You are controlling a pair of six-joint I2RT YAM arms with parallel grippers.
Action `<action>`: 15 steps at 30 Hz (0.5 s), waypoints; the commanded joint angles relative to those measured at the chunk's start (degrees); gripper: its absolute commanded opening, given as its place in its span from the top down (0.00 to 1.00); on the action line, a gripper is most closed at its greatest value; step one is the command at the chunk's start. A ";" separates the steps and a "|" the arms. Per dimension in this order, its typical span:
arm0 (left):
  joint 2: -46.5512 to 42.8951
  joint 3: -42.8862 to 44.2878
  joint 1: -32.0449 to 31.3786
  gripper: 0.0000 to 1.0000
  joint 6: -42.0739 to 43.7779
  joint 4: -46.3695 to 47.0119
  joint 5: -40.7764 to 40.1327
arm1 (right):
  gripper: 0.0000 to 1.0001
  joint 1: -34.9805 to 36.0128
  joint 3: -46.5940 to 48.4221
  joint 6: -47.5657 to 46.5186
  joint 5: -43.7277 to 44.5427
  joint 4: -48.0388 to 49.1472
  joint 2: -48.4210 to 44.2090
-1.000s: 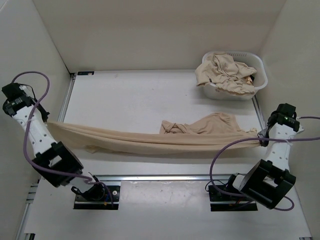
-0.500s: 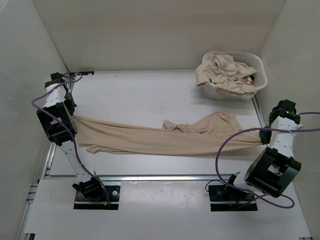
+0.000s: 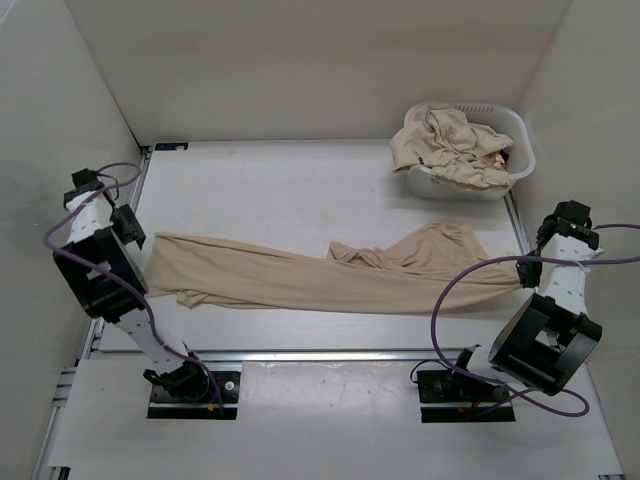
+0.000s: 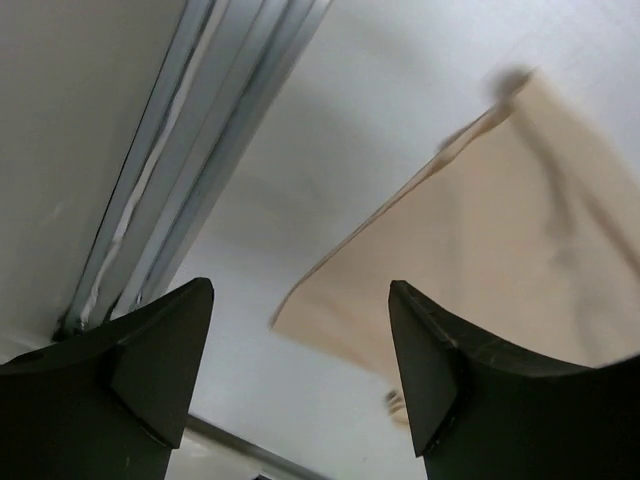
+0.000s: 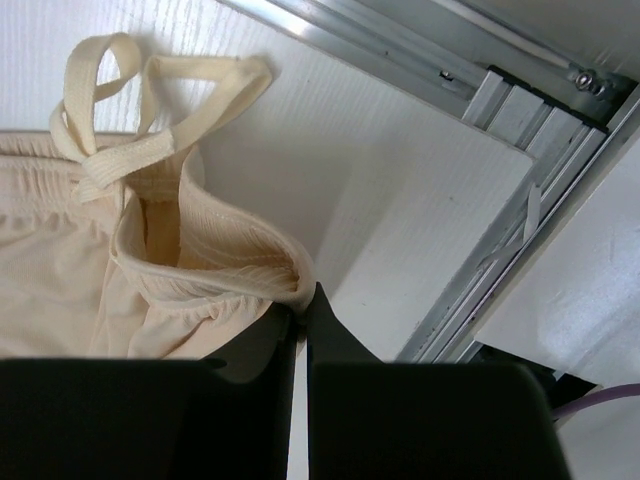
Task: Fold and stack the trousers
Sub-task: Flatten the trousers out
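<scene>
One pair of beige trousers (image 3: 300, 280) lies stretched across the table from left to right. Its leg end rests flat near the left rail, and its bunched waist part is at the right. My left gripper (image 3: 133, 232) hovers just left of that leg end. In the left wrist view the left gripper (image 4: 300, 335) is open with nothing between its fingers (image 4: 165, 350), and the trouser hem (image 4: 480, 230) lies below it. My right gripper (image 5: 303, 300) is shut on the ribbed waistband (image 5: 210, 255), beside the drawstring (image 5: 110, 150). In the top view the right gripper (image 3: 527, 272) sits at the cloth's right end.
A white laundry basket (image 3: 519, 130) at the back right holds more crumpled beige trousers (image 3: 450, 145). Aluminium rails run along the table's left edge (image 4: 180, 150) and right edge (image 5: 500, 120). Enclosure walls stand close on both sides.
My left gripper has opened and let go of the leg end, which now lies on the table. The left arm has come down. My right gripper keeps its hold.
</scene>
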 commanded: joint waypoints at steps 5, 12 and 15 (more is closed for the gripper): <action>-6.26 -17.03 2.45 0.20 -0.03 1.66 5.83 | 1.00 -0.41 -2.77 -0.69 -2.29 2.31 -1.59; 1.31 -18.36 2.45 0.23 -0.03 4.57 1.63 | 1.00 -0.41 -3.30 -0.69 -2.82 2.31 -2.64; 1.93 -19.14 2.45 0.45 -0.03 5.19 2.40 | 1.00 -0.41 -3.30 -0.69 -2.82 2.31 -3.78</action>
